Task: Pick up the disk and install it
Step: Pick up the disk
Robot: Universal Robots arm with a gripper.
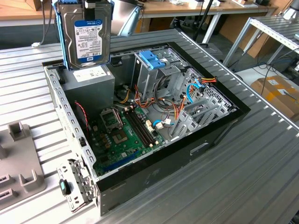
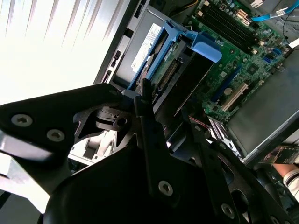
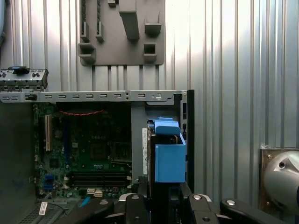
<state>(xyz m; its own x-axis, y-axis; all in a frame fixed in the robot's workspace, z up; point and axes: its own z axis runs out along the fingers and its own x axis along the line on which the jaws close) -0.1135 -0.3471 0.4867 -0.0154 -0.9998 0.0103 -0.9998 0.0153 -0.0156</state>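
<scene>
Ribbed metal counter lies nearest in the exterior view, carrying a grey fixture plate at that view's left and the open computer case at centre.

Within the case, the motherboard lies flat along the near side. Beyond it stands the drive cage with its blue latch on top. It cannot be told from these views whether the bay is free.

Farther back, at the case's rear corner, sits the grey power supply box. The disk hangs upright above it, label facing the exterior camera, and appears to be clear of the box.

In the first wrist view the pincer is clenched on the disk, one black finger on each flat face. The light blue side rails project beyond the fingers towards the case below. The second wrist view shows the same grasp.

Step in hand, as judged: pick-up is complete and the disk is in carriage. Installation is not yet done, since the disk is well apart from the drive cage.

Requirement for the next move, as judged: the disk must be brought across to the cage, kept upright to match the bay, and its rails squared to the guides. The loose cables beside the cage are an obstruction risk.
</scene>
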